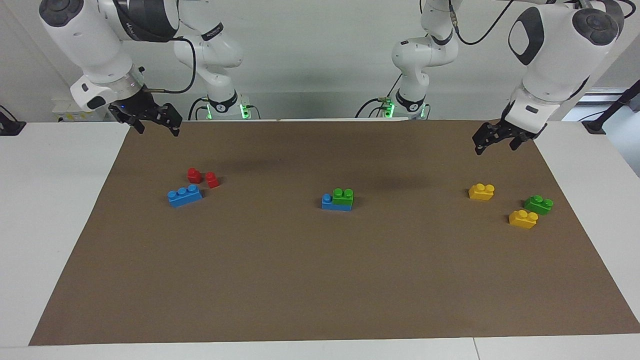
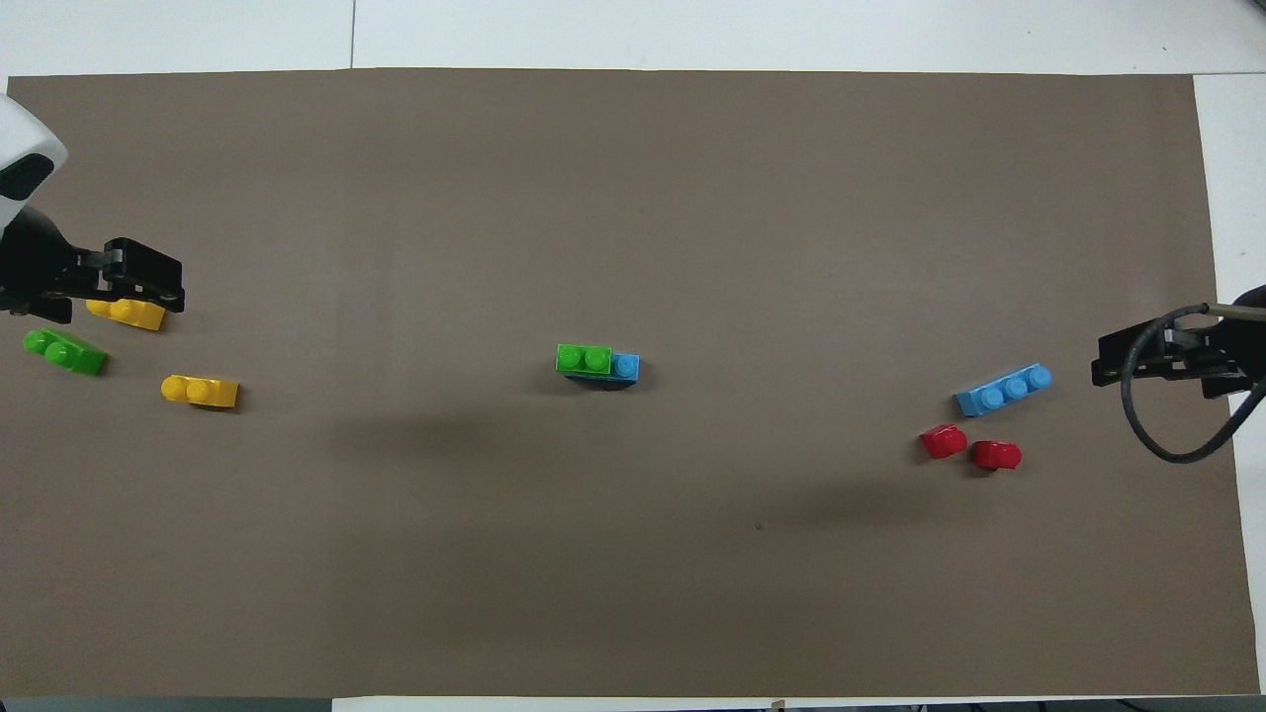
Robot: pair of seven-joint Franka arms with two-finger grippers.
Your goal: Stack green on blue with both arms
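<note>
End effectors (image 1: 155, 120) (image 1: 497, 140) raised, apart; green (image 1: 343, 196) sits stacked on blue (image 1: 329, 202).

brown mat (image 1: 320, 280), yellow bricks (image 1: 481, 191) — red bricks (image 1: 194, 175)

Left hand (image 1: 499, 141) raised, right hand (image 1: 156, 122) raised

On your white desk (image 1: 60, 210) lies a brown mat (image 1: 320, 280). At its middle sits a blue brick (image 1: 327, 202). Toward the right arm's end lie another blue brick (image 1: 184, 195) and two red bricks (image 1: 202, 177); toward the left arm's end, two yellow bricks (image 1: 481, 191) and a green brick (image 1: 538, 204).
</note>
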